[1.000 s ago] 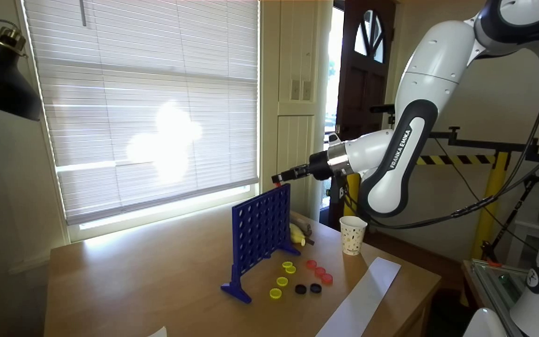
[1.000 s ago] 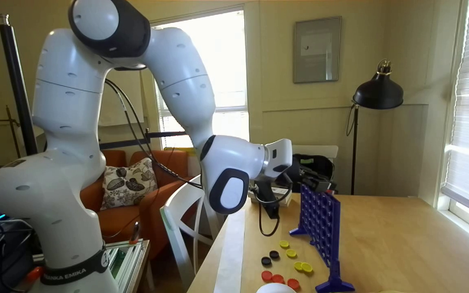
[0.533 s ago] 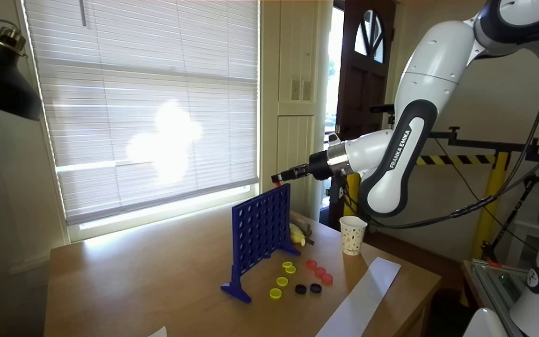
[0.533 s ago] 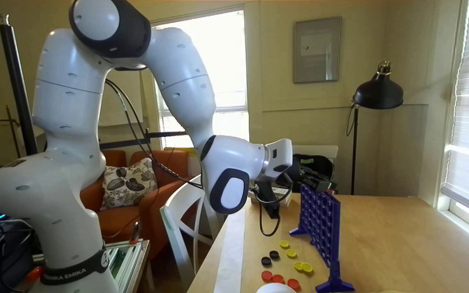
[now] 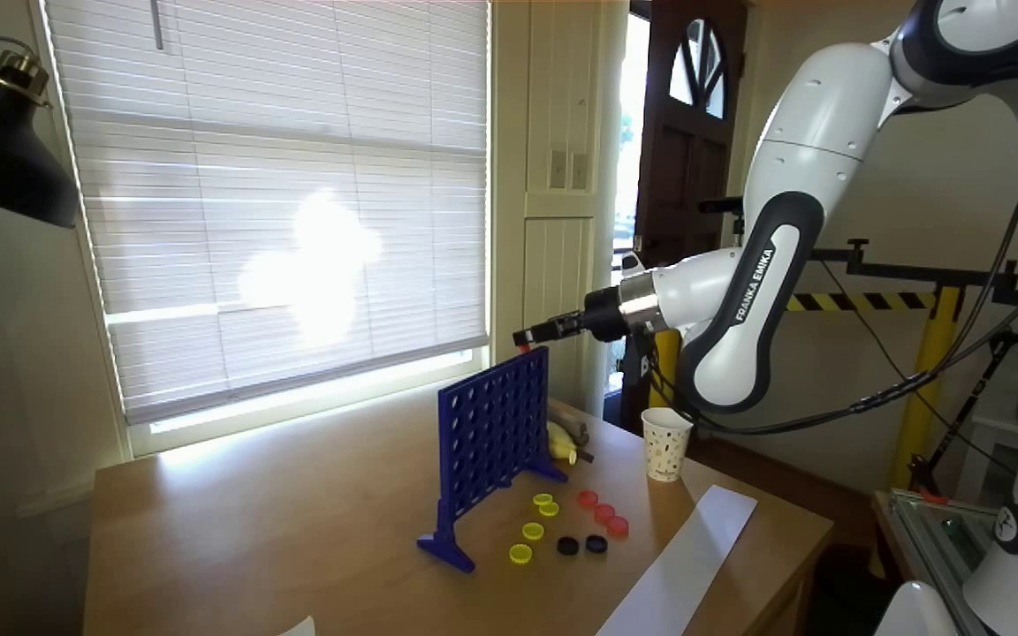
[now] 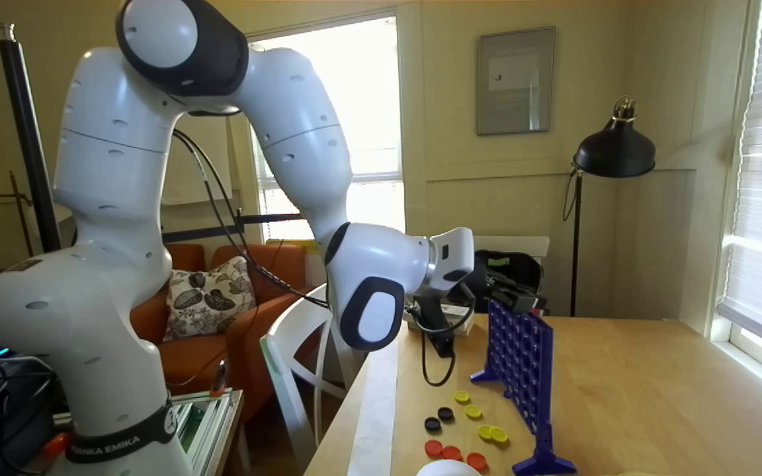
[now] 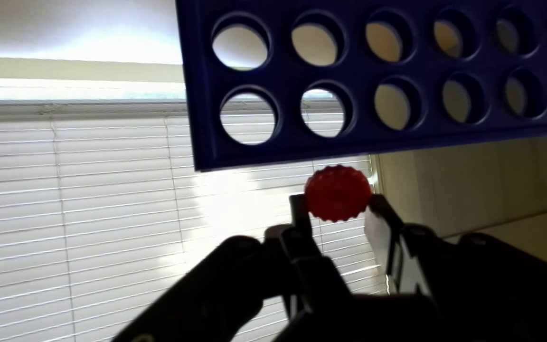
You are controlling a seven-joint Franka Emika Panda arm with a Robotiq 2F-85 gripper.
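My gripper [image 7: 337, 204] is shut on a red ridged disc [image 7: 337, 192], pinched at its edges between the two fingertips in the wrist view. The disc appears just past the top edge of the blue upright grid rack [image 7: 283, 76], near one end column. In an exterior view the gripper [image 5: 523, 338] is above the far top corner of the rack [image 5: 493, 426], with the red disc [image 5: 524, 348] under its tips. In an exterior view the gripper [image 6: 525, 301] hides part of the rack's top [image 6: 520, 363]. Whether the disc touches the rack cannot be told. The rack's visible holes look unfilled.
On the table [image 5: 297, 530] lie several yellow discs [image 5: 533, 531], three red discs [image 5: 604, 512] and two black discs [image 5: 596, 544]. A paper cup [image 5: 666, 446], a white strip [image 5: 686, 565] and a yellow object [image 5: 559, 444] are near. A white chair [image 6: 295, 344] stands beside the table.
The arm's upper links and elbow have sunk very slightly. The gripper, the red disc and the rack look almost unchanged in place.
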